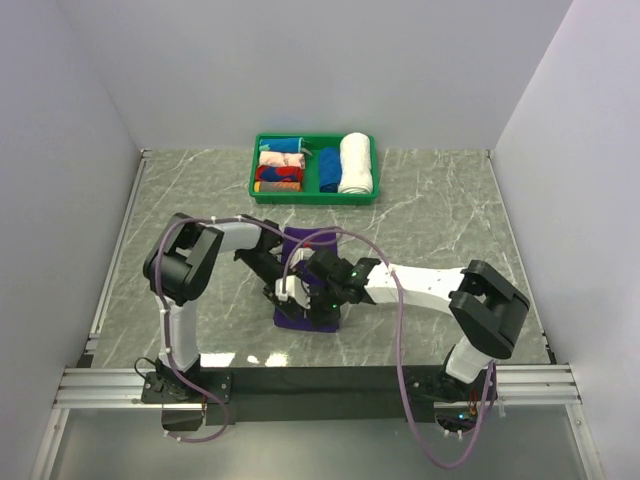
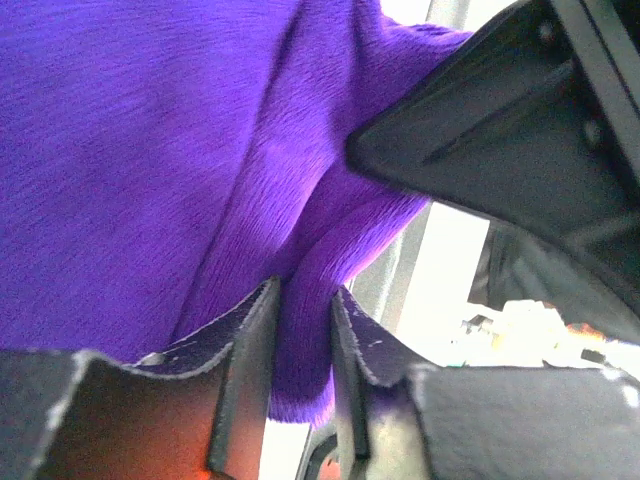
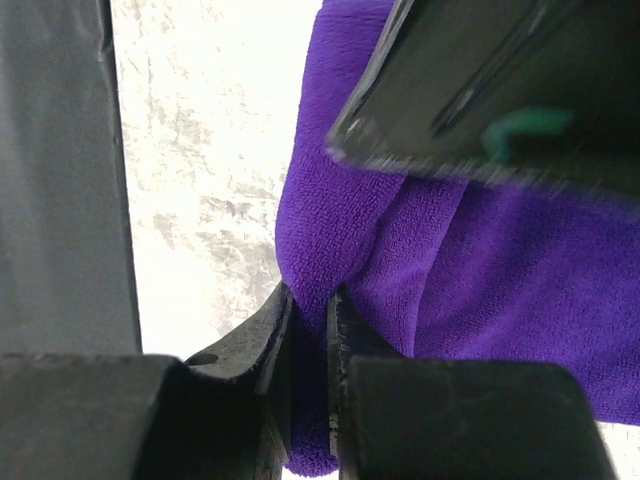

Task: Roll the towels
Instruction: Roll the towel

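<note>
The deep-purple towel (image 1: pixel 301 243) lies on the table in front of the arms, mostly hidden under both grippers in the top view. My left gripper (image 1: pixel 283 292) is opening around a fold of the purple towel (image 2: pixel 150 150), the cloth between its fingers (image 2: pixel 250 350). My right gripper (image 1: pixel 312 298) is shut on an edge fold of the same towel (image 3: pixel 520 280), held between its fingers (image 3: pixel 270 345). The two grippers sit close together over the towel's near end. The other gripper's dark body blocks the top right of each wrist view.
A green tray (image 1: pixel 372 196) stands at the back of the table with a white rolled towel (image 1: pixel 355 162), a blue towel (image 1: pixel 328 169) and several coloured rolled cloths (image 1: pixel 280 165). White walls enclose the marble table (image 1: pixel 450 220). Purple cables loop over both arms.
</note>
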You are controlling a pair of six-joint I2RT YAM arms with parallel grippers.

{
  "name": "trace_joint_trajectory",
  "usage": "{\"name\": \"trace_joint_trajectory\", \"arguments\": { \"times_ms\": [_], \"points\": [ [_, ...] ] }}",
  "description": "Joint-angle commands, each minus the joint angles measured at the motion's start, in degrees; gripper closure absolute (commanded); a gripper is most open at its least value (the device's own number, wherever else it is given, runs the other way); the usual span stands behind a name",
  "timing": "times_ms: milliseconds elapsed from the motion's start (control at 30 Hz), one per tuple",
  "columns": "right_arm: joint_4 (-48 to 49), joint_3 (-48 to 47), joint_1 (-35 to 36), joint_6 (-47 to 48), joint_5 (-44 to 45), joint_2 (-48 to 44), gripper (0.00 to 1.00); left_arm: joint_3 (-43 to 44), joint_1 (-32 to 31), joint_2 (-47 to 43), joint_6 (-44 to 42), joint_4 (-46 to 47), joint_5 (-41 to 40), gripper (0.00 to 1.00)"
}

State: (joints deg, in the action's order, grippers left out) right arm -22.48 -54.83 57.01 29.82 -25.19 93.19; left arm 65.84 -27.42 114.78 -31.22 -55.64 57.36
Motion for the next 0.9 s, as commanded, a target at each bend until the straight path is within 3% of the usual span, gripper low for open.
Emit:
{"name": "trace_joint_trajectory", "arguments": {
  "times_ms": [0,467,700,867],
  "points": [
    [-9.59,-2.21,-1.73,-1.53,-6.45,0.85,1.00,0.51,5.00,-2.20,-0.68,3.17,-6.30,0.66],
    [-15.30,-8.00,-6.11,-0.56,-12.24,7.96,1.00,2.10,18.62,-7.19,-6.04,-4.65,-4.89,0.58],
    [-24.18,-16.53,-12.53,2.60,-20.93,18.33,1.00,0.26,33.02,-20.62,-7.19,-2.73,-9.90,0.58],
    [-30.24,-22.24,-16.49,5.59,-26.57,25.79,1.00,-4.39,33.40,-33.55,-11.14,3.42,-15.16,0.55]
  ]
}}
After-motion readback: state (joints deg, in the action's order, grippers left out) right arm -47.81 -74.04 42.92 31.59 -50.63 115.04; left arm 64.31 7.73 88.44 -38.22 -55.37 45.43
